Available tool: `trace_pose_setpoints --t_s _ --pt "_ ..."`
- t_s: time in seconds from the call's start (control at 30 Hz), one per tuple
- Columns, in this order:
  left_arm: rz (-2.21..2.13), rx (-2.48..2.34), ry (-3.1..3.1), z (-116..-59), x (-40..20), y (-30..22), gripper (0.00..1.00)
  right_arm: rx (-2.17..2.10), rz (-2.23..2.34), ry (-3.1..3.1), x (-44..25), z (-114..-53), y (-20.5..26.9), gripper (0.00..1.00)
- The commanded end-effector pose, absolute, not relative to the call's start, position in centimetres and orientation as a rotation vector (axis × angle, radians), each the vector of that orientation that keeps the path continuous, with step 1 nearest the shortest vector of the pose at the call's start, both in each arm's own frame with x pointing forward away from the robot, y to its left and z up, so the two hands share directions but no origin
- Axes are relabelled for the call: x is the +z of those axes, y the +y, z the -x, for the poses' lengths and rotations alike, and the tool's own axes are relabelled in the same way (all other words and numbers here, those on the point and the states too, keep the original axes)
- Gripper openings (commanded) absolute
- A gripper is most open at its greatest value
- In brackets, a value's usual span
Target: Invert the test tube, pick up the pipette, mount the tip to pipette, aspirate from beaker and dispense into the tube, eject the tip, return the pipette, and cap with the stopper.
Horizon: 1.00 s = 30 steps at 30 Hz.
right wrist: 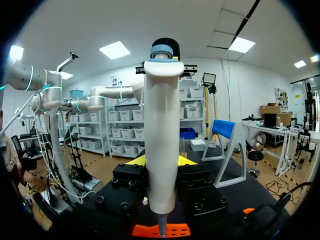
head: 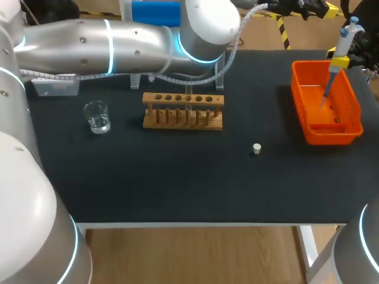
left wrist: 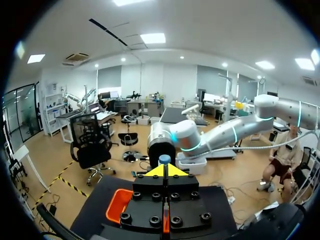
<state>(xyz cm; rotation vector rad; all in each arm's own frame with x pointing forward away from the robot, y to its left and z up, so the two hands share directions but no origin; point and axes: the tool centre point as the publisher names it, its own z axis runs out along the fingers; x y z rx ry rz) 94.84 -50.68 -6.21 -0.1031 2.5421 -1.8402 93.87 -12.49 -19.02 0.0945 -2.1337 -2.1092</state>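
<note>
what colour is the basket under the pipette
The basket is bright orange, shown best in the head view.

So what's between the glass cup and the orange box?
The wooden rack stands between the cup and the box, as the head view shows. The little white stopper lies off that line, nearer the box.

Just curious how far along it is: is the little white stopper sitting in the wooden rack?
No, the stopper lies on the bare black table, apart from the wooden rack.
</note>
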Motion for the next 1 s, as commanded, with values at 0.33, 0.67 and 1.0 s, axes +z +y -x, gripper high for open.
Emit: trace_pose_setpoints --t_s 0.33,0.67,1.0 --pt "0.133 -1.909 2.499 -95.6 -7.7 -51.8 0.00 -2.106 -0.099 -2.132 -19.0 -94.0 -12.6 0.00" --pt "0.137 -1.932 2.512 -95.7 -8.3 -52.6 0.00 -2.106 -0.099 -2.132 -19.0 -94.0 -12.6 0.00" --pt "0.147 -1.958 2.513 -95.7 -9.0 -53.3 0.00 -2.106 -0.099 -2.132 -19.0 -94.0 -12.6 0.00"
